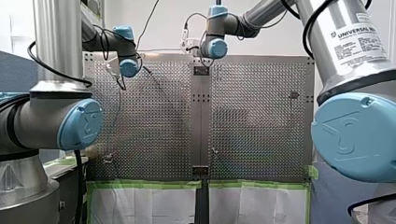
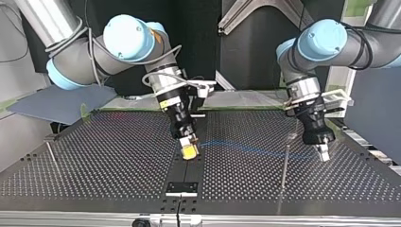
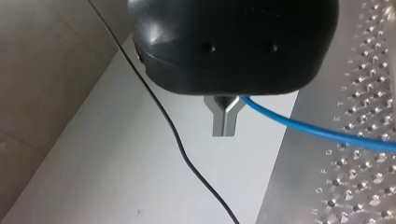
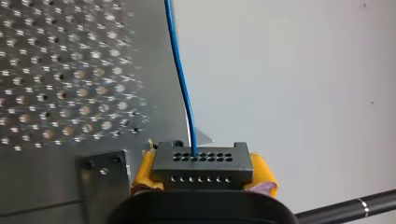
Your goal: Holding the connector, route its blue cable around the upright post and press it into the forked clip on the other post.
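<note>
In the right wrist view my right gripper (image 4: pixel 203 179) is shut, its yellow pads clamping the black connector (image 4: pixel 203 164). The blue cable (image 4: pixel 181 79) leaves the connector's face and runs ahead over the perforated plate. In the top view the right gripper (image 2: pixel 189 151) hangs low over the table's centre strip. From there the blue cable (image 2: pixel 250 149) stretches to my left gripper (image 2: pixel 323 152) at the view's right. In the left wrist view the left gripper (image 3: pixel 224 119) has its metal fingers shut on the blue cable (image 3: pixel 317 130). A thin upright post (image 2: pixel 285 165) stands just beside the left gripper.
Another thin post (image 2: pixel 51 153) stands at the top view's left. A black bracket (image 2: pixel 181 187) sits on the centre strip near the table's edge. A black wire (image 3: pixel 187 158) crosses the white surface beyond the perforated table (image 2: pixel 118 161). Green tape (image 1: pixel 149 184) lines the table's far edge in the top view.
</note>
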You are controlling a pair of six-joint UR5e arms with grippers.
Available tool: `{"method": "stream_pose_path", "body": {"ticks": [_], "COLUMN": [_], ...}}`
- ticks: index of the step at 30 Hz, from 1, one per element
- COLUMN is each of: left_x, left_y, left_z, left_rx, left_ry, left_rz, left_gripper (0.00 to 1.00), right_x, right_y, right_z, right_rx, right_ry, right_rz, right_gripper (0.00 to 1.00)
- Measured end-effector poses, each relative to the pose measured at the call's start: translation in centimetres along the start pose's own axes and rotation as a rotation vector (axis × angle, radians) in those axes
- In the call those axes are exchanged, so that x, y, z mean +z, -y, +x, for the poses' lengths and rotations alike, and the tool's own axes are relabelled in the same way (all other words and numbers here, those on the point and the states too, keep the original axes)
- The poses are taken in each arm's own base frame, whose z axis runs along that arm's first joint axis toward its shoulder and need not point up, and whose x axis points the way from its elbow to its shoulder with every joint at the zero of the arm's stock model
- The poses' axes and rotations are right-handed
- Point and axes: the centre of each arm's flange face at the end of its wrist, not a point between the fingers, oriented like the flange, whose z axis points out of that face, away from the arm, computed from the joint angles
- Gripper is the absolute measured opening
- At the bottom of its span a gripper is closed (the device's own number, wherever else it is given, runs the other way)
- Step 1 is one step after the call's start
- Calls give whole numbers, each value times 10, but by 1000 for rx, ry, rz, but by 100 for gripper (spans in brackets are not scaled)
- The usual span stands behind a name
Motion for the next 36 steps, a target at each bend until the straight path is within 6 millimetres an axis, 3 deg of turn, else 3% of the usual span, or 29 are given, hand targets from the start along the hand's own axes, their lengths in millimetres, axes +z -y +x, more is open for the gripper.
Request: {"method": "stream_pose_path", "body": {"ticks": [11, 17, 24, 36], "left_x": [29, 34, 38, 38], "left_y": [-6, -19, -31, -49], "left_z": [13, 32, 40, 85], "left_rx": [-1, 12, 18, 36], "left_ry": [2, -28, -36, -106], "left_rz": [-4, -20, -32, -3], "left_gripper": [0, 0, 0, 0], "right_x": [9, 13, 15, 23], "right_y": [-12, -15, -19, -28], "right_z": [3, -13, -27, -76], "right_rx": [12, 10, 10, 8], "right_ry": [-11, 8, 25, 74], "right_rz": [13, 11, 8, -2], "right_gripper": [0, 0, 0, 0]}}
